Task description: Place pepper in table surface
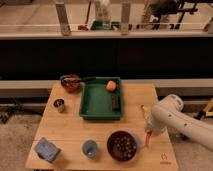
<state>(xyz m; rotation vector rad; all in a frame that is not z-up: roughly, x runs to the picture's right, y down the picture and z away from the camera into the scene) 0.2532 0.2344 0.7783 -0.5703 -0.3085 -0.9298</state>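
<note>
The pepper [148, 136] is a small orange-red sliver hanging upright just right of the dark bowl [122, 145], close above the light wooden table surface [70, 130]. My gripper [147, 127] reaches down from the white arm [175, 116] at the table's right side and is shut on the pepper. I cannot tell whether the pepper's tip touches the wood.
A green tray [100, 102] at the back middle holds a round orange fruit [111, 85] and a dark item [115, 102]. A dark pan [70, 82], a small cup [59, 105], a blue block [47, 149] and a blue cup [90, 148] stand to the left. A small logo [163, 156] marks the front right corner.
</note>
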